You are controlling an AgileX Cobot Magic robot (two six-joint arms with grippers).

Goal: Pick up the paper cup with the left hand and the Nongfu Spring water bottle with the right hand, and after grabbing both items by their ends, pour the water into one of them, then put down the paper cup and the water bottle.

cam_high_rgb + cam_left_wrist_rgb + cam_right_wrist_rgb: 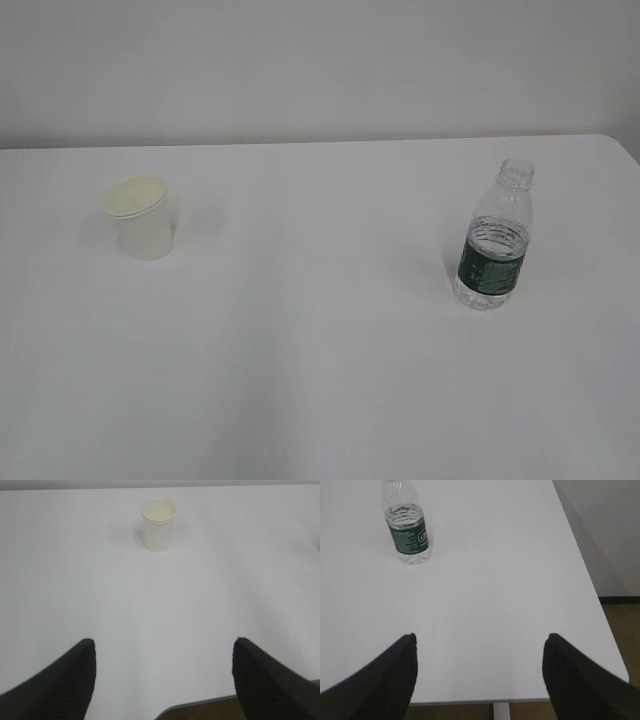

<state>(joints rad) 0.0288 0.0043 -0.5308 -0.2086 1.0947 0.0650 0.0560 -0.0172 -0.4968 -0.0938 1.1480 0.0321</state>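
Table (320,380) with both items standing, both grippers wide open and empty.
Nongfu Spring water bottle (494,238) upright at right, water (490,280) inside; paper cup (140,216) upright at far left; left gripper (164,652) and right gripper (479,647) near edge, well apart from items.

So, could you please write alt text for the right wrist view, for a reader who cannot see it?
A small clear water bottle with a dark green label stands upright and capless at the far left of a white table. The right gripper hangs open over the near edge, its two black fingers wide apart and holding nothing.
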